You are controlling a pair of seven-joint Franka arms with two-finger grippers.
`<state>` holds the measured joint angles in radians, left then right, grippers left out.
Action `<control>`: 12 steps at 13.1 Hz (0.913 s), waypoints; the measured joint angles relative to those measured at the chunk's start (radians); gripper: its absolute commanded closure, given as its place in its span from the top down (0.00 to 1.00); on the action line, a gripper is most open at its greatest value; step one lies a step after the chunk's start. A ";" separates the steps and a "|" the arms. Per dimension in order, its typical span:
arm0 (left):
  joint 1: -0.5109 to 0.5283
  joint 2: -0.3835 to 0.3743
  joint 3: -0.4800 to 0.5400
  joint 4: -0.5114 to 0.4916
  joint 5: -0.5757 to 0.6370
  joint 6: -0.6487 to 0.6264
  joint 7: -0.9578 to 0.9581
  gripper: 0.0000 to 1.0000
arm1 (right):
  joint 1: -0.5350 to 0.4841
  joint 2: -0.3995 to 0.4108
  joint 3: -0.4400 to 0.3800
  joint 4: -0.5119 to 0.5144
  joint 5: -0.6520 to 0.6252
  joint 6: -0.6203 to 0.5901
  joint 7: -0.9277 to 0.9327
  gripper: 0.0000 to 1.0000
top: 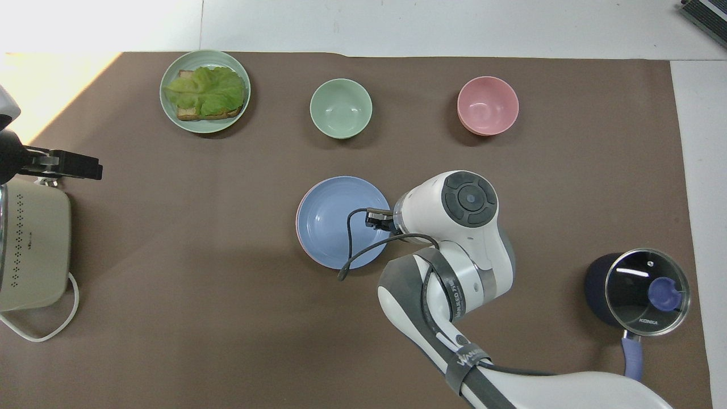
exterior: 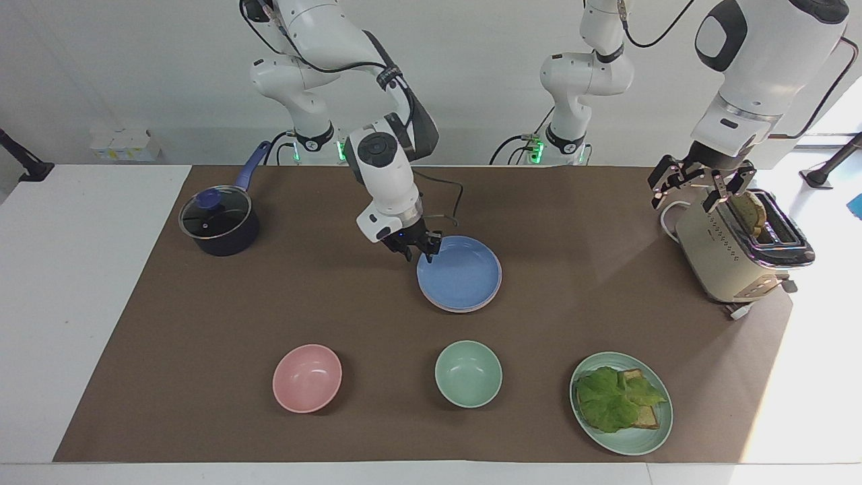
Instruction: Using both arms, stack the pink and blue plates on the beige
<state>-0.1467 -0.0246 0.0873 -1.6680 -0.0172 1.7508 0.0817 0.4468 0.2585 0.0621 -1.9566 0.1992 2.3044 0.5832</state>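
Note:
The blue plate lies nested on the pink plate, of which only a thin rim shows, in the middle of the brown mat. The beige plate is hidden. My right gripper is at the blue plate's rim on the side toward the right arm's end, its fingers apart on either side of the rim. My left gripper waits open in the air over the toaster.
A dark pot with a glass lid stands toward the right arm's end. Farther from the robots sit a pink bowl, a green bowl and a green plate with lettuce on bread. Bread sticks out of the toaster.

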 measured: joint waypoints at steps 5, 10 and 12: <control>0.000 0.000 0.000 0.000 0.000 0.000 0.000 1.00 | -0.076 -0.093 -0.018 0.018 -0.093 -0.078 -0.005 1.00; 0.000 0.000 0.000 0.000 0.000 0.000 0.000 1.00 | -0.278 -0.254 -0.021 0.031 -0.155 -0.220 -0.077 1.00; 0.000 0.000 0.000 0.000 0.000 0.000 0.000 1.00 | -0.383 -0.287 -0.023 0.080 -0.156 -0.298 -0.182 1.00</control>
<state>-0.1467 -0.0246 0.0873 -1.6680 -0.0172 1.7508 0.0817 0.0639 -0.0289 0.0390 -1.8763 0.0429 2.0068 0.4009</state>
